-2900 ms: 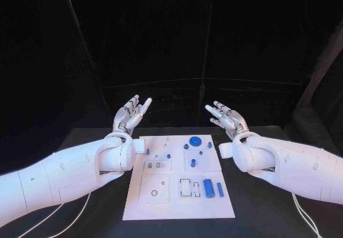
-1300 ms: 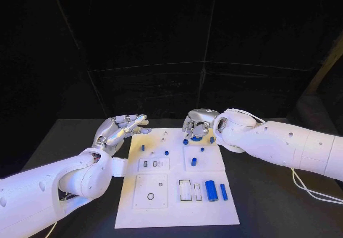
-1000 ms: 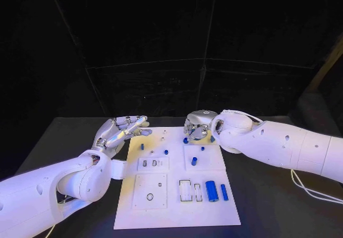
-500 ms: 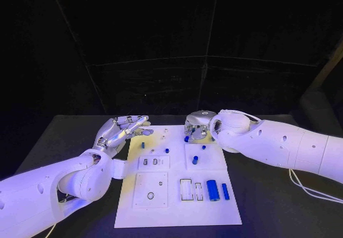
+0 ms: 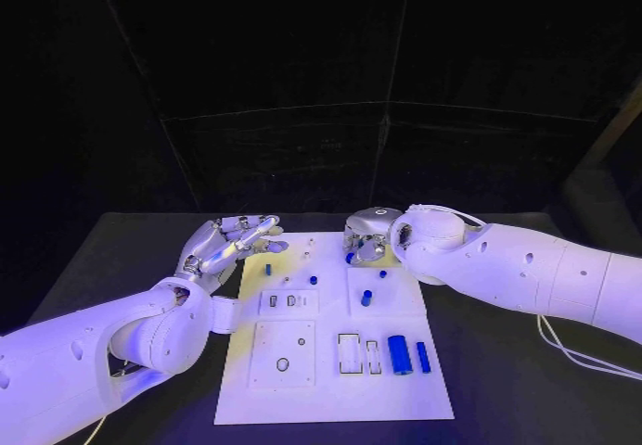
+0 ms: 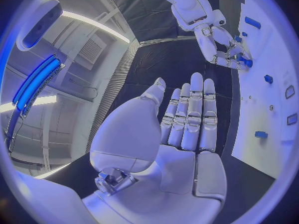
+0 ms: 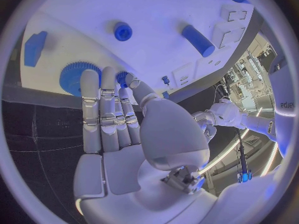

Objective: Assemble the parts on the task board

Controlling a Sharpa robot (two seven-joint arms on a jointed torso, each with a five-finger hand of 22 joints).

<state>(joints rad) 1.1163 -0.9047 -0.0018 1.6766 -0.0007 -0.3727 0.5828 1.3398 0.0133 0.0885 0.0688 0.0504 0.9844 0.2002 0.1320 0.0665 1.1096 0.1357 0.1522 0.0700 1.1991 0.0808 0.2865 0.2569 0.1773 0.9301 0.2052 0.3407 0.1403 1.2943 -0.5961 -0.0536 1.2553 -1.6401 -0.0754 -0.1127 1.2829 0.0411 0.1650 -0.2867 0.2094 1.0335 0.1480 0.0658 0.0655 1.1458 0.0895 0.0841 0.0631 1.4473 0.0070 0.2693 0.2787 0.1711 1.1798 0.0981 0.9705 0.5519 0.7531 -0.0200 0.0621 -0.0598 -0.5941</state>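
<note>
The white task board (image 5: 335, 389) lies in the middle of the black table. My right hand (image 5: 371, 236) is turned down over its far right part, fingertips at the blue gear (image 7: 74, 75), which is half hidden under it. Whether they grip it I cannot tell. A small blue knob (image 7: 122, 31) and a blue cylinder (image 7: 198, 39) lie just beyond the fingertips. My left hand (image 5: 235, 239) hovers open, fingers straight, beside the board's far left corner and holds nothing. Small blue pegs (image 5: 366, 298) stand mid-board; two blue cylinders (image 5: 397, 349) lie near the right edge.
Empty cut-out slots (image 5: 348, 354) and a plate with an oval hole (image 5: 282, 364) mark the board's near half. Black table (image 5: 521, 371) lies open on both sides of the board. Dark curtains close off the back.
The right hand came down from a raised, palm-up pose. The right hand turned over and settled on the gear at the board's far right; over the last half second it hardly moved. The left hand moved to the far left corner.
</note>
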